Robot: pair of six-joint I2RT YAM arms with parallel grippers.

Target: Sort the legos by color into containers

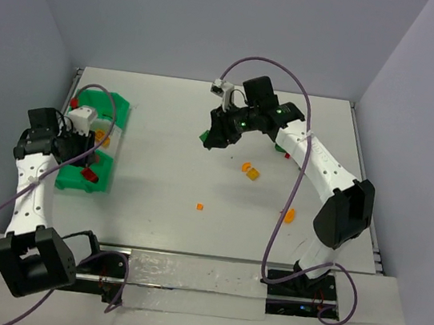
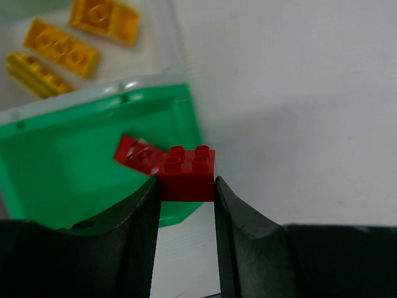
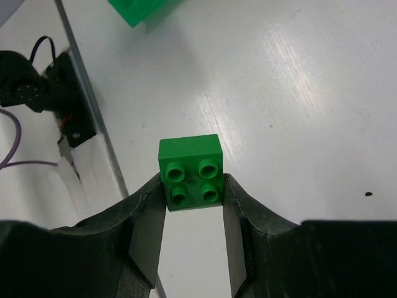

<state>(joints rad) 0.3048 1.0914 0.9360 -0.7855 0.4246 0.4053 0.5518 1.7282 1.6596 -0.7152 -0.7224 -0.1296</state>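
Note:
My left gripper (image 2: pixel 186 187) is shut on a red lego (image 2: pixel 189 174) and holds it over the right rim of the near green container (image 2: pixel 74 167). Another red lego (image 2: pixel 138 153) lies inside that container. Three yellow legos (image 2: pixel 62 46) lie in the whitish container (image 2: pixel 167 37) beyond it. In the top view the left gripper (image 1: pixel 86 162) is over the row of containers (image 1: pixel 123 113) at the left. My right gripper (image 3: pixel 193 184) is shut on a green lego (image 3: pixel 191 172) above the table; in the top view the right gripper (image 1: pixel 206 138) is at mid-table.
Loose orange legos lie on the table, one (image 1: pixel 251 170) near the middle, a small one (image 1: pixel 200 206) nearer the front and one (image 1: pixel 290 215) by the right arm. The right wrist view shows a green container corner (image 3: pixel 139 9) and the table's edge with cables (image 3: pixel 37 93).

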